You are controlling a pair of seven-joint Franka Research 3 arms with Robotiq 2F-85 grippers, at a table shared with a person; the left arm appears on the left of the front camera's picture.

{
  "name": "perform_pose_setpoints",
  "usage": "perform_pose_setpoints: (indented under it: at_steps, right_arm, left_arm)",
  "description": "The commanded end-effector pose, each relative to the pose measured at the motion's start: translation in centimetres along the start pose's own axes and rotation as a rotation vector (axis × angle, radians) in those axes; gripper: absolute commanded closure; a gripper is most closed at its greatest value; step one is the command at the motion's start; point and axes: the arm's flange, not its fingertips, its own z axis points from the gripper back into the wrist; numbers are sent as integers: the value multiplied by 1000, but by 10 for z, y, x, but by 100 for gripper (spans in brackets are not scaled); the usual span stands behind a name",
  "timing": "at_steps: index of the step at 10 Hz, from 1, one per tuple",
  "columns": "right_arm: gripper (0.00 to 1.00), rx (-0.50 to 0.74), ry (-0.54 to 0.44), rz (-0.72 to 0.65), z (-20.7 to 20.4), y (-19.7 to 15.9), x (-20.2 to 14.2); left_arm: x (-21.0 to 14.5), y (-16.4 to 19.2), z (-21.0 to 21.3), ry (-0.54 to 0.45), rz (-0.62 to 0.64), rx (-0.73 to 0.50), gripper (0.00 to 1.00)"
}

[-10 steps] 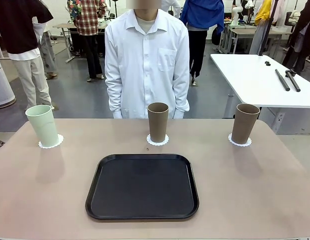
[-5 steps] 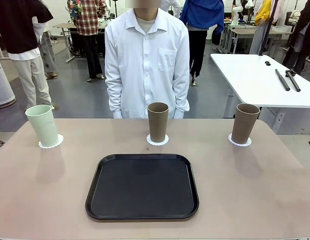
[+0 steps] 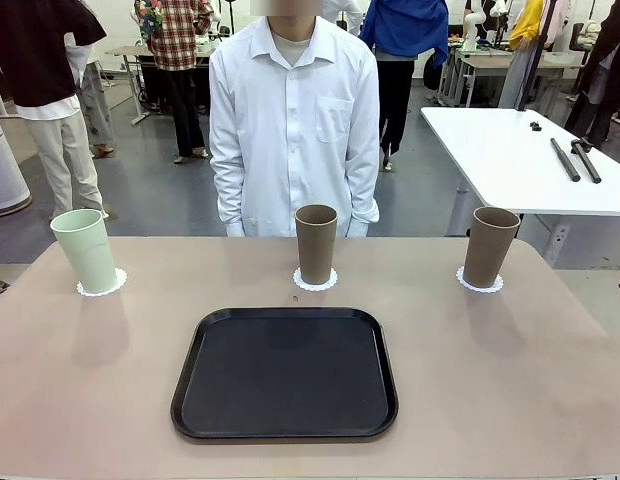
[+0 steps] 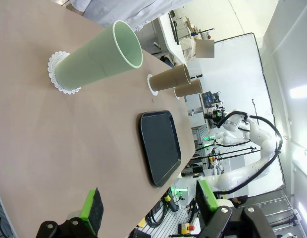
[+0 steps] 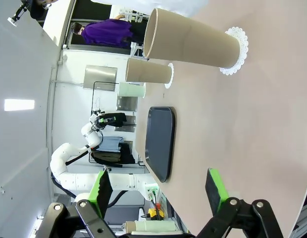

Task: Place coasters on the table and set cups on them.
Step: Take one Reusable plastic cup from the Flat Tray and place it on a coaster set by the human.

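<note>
Three cups stand upright on the beige table, each on a white lacy coaster. The mint green cup sits on its coaster at the far left. One tan cup stands on the middle coaster, in front of the person. The other tan cup is on the right coaster. My left gripper is open, back from the mint cup. My right gripper is open too, back from the tan cup on its coaster.
An empty black rounded-square tray lies near the front middle of the table. A person in a white shirt stands at the far side, arms down. A white table with tools is beyond the right corner.
</note>
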Motion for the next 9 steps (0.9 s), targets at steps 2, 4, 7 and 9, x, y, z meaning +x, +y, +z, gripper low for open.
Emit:
perform_pose_setpoints:
  at_steps: [2,4,7,9]
  right_arm:
    - [0,2,0,-12,-2,0,-2]
    - [0,2,0,-12,-2,0,-2]
    - [0,2,0,-12,-2,0,-2]
    - [0,2,0,-12,-2,0,-2]
  left_arm:
    - [-2,-2,2,-2,-4,-9,0]
    - [-2,-2,2,-2,-4,-9,0]
    - [-2,-2,2,-2,-4,-9,0]
    - [-2,-2,2,-2,-4,-9,0]
